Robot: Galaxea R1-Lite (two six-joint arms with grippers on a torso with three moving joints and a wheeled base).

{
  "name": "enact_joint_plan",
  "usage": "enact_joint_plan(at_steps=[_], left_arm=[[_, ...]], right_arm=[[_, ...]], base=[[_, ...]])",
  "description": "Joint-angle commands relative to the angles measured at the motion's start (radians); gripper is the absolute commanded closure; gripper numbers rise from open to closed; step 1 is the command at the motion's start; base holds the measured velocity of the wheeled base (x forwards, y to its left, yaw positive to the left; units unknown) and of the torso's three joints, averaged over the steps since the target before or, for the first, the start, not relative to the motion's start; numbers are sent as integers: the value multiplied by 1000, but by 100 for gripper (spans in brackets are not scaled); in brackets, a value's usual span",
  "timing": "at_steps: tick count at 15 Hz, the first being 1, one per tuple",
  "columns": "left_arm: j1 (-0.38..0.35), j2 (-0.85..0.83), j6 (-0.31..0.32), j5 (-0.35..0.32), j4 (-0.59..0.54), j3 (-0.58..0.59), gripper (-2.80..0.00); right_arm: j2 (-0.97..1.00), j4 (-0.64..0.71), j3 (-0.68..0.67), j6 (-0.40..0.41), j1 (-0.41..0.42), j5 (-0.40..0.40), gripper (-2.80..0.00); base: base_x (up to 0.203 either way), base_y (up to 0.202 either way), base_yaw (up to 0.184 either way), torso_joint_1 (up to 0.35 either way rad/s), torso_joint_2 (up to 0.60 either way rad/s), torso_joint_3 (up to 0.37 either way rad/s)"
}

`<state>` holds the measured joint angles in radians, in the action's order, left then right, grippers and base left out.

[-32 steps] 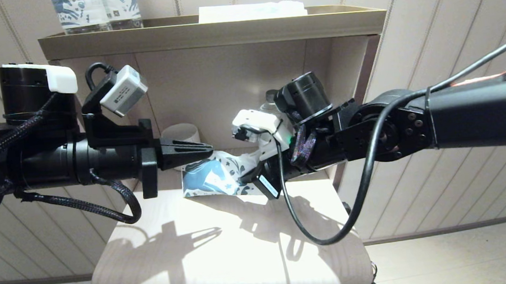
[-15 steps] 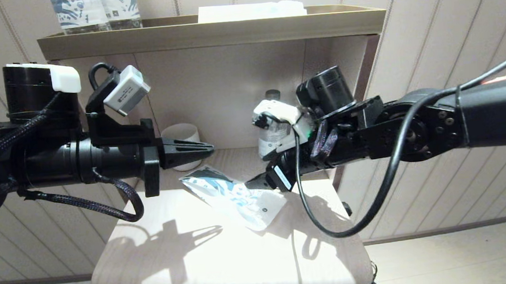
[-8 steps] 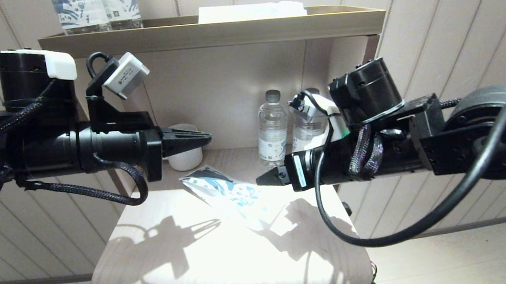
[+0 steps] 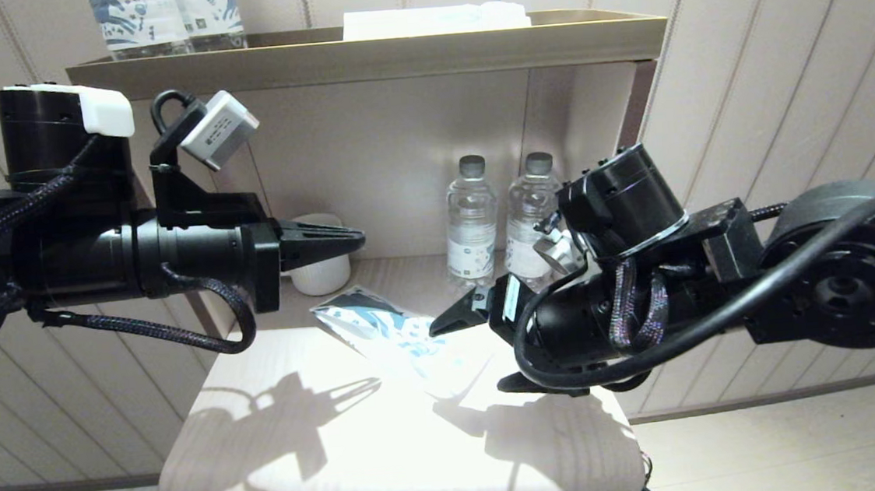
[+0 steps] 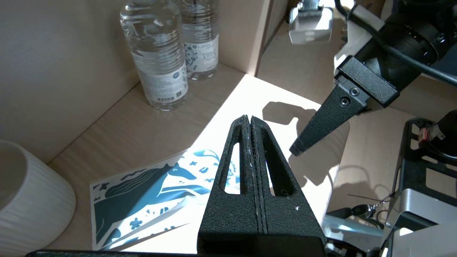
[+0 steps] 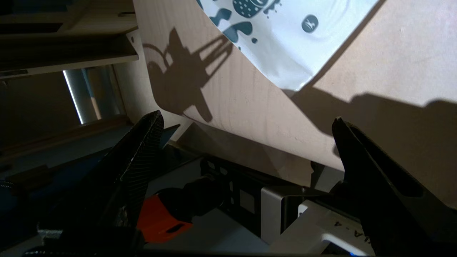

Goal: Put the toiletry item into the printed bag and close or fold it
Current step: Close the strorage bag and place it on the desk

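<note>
Now printed bag (image 4: 394, 335) flat on table (image 4: 307, 474); right pincer (image 4: 477, 352) spread alongside.

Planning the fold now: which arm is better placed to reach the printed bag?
Probably the right. The right gripper is open beside the printed bag lying on the table; the left gripper is shut, higher, back by the shelf.
</note>
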<state>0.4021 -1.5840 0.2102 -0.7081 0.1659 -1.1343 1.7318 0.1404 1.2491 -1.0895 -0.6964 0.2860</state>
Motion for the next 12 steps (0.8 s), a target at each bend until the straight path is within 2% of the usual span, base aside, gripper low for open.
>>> enact_joint_plan(at_steps=[1,5,7,10,12], left_arm=[[0,-22,2,-4,3,-4,0],[12,-45,4,-5,7,-2,0],[18,-53,6,-5,9,-2,0],[20,-64,9,-4,10,-4,0],[20,-65,9,-4,10,-5,0]], right_arm=[[7,17,-35,-22,-1,8,-280],[20,9,-95,-26,6,-2,-280],[51,-3,-81,-22,6,-3,-280],[116,-138,-60,-23,6,-6,-280],[171,-173,-28,-25,6,-6,-280]], base=[[0,0,0,0,0,0],[0,0,0,0,0,0],[0,0,0,0,0,0],[0,0,0,0,0,0],[0,0,0,0,0,0]])
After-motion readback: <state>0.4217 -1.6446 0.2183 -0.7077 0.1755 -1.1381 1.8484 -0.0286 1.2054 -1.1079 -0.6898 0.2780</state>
